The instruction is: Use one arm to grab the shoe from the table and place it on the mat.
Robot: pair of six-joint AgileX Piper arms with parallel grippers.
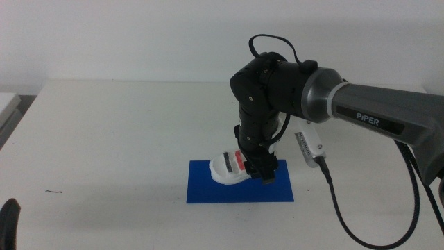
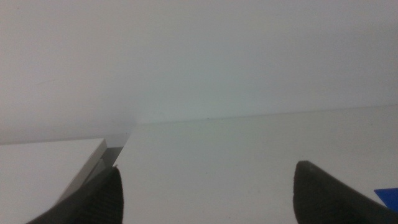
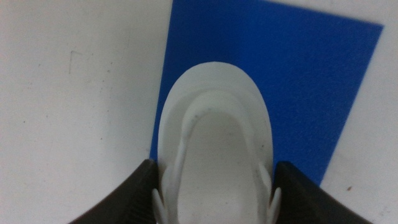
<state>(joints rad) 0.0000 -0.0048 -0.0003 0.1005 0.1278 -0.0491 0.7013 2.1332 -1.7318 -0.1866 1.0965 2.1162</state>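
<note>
The white shoe (image 1: 229, 167) with black and red straps sits at the upper middle of the dark-blue mat (image 1: 208, 191); I cannot tell whether its sole touches. My right gripper (image 1: 258, 170) comes down from above, shut on the shoe's sides. In the right wrist view its jaws flank the shoe (image 3: 214, 124) above the mat (image 3: 311, 81), gripper (image 3: 214, 180) midway. My left gripper (image 1: 8, 222) waits at the table's front left corner, open and empty (image 2: 205, 186). The white table (image 1: 104, 139) bears the mat.
A separate white surface (image 1: 7, 107) adjoins the table's left edge, also in the left wrist view (image 2: 50, 162). A small dark mark (image 1: 54, 192) lies at the front left. The right arm's cable (image 1: 333, 187) hangs right of the mat.
</note>
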